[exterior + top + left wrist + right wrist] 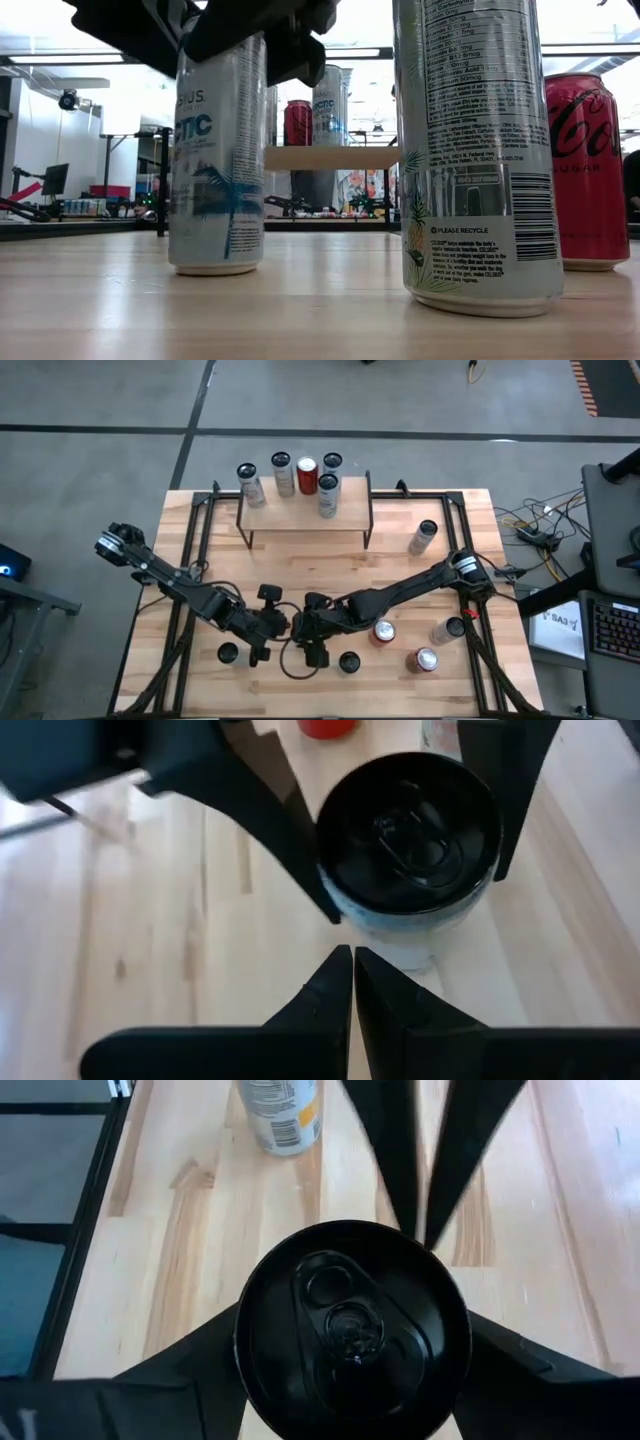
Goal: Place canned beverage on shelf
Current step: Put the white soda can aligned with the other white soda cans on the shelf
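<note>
A tall white-and-blue can (215,150) with a black top (350,1330) stands upright on the plank table. My right gripper (350,1380) is shut on it, reaching in from the table's right. In the high view both grippers cover the can. My left gripper (352,980) is shut, and its fingertips stand close beside the can. The shelf (300,520), a low riser with a light board, stands at the far middle with several upright cans on it. My right gripper pinches the can's upper side wall, just under the rim (330,900), between its two fingers (170,1380). The fingers slant down from the table's right, one on each side. The can stays upright with its base on the table. My left gripper's shut tips lie near the can's side; whether they touch it, I cannot tell.
Near the front edge stand a black-topped can (349,662), another (228,653) and two red cans (383,632) (427,660). Two silver cans stand upright at the right (423,537) (450,630). Black frame rails run along both table sides.
</note>
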You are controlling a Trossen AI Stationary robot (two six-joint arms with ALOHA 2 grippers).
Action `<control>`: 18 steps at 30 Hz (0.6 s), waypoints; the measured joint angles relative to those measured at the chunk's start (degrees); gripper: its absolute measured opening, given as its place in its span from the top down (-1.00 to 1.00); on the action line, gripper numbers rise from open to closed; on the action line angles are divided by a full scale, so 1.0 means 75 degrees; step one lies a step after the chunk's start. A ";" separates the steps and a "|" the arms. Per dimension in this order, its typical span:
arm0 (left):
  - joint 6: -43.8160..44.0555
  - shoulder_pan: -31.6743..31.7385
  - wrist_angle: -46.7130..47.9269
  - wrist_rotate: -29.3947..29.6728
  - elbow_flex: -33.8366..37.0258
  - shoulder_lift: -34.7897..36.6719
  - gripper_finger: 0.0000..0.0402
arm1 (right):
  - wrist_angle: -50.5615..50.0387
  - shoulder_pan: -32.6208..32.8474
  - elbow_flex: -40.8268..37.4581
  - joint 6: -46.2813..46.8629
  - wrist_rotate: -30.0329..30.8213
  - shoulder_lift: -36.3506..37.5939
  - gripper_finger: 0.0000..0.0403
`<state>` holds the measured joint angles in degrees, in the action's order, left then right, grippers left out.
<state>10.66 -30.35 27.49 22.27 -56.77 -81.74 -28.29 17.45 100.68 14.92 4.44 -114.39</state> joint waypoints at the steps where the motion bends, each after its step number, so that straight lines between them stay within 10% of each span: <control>1: -0.0095 0.0000 0.0003 0.0120 0.0000 0.0048 1.00 | -0.0047 0.0000 0.0000 -0.0059 -0.0005 0.0047 -0.22; 18: -0.3253 0.0680 -0.0801 0.1562 -0.0053 0.1543 1.00 | -0.1795 -0.1448 0.1003 -0.1711 0.0403 0.2411 -0.22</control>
<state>-13.74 -25.25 21.48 33.99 -57.17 -70.17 -41.75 6.60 108.21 2.09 7.46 -96.31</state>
